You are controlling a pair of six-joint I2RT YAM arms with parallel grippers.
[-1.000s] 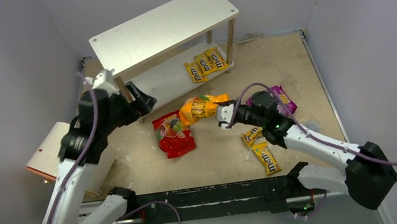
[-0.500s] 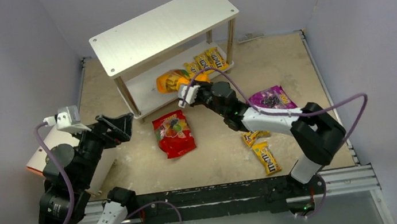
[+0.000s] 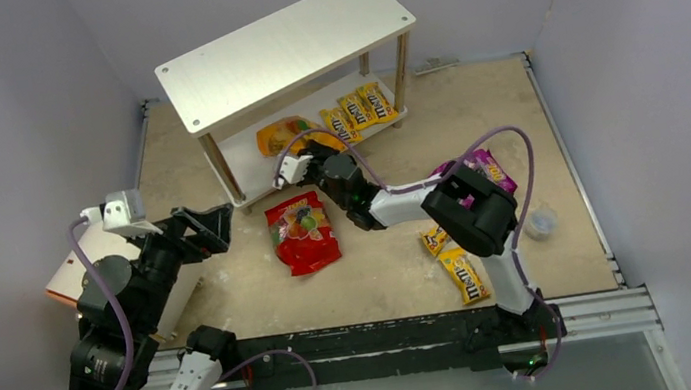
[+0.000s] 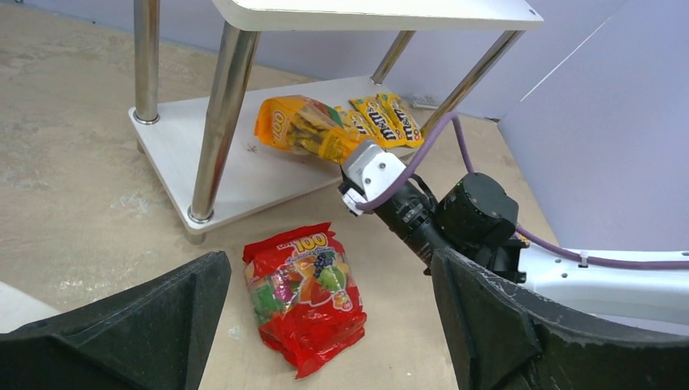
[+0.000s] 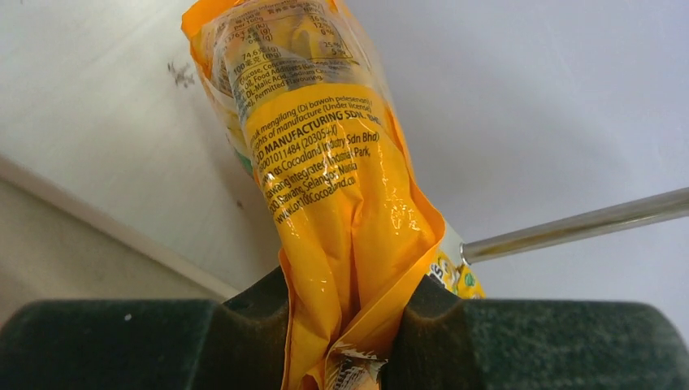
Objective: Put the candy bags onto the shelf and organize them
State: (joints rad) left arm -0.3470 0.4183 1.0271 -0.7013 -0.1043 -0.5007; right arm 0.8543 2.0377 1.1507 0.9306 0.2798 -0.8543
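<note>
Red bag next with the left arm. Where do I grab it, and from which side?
Probably its far end, nearest the shelf: the red bag lies flat on the table and puffy in the middle, so only the thin end seam suits a pinch. Bring the open left gripper down from above, jaws across that seam.

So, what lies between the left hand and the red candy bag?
Nothing: in the top view, only bare tabletop separates the left hand from the red candy bag.

Ahead of the right fingers [image 5: 146,341] the orange-yellow bag [image 5: 325,179] fills the way; bare shelf board [image 5: 97,122] to their left, metal post [image 5: 569,223] to their right.
</note>
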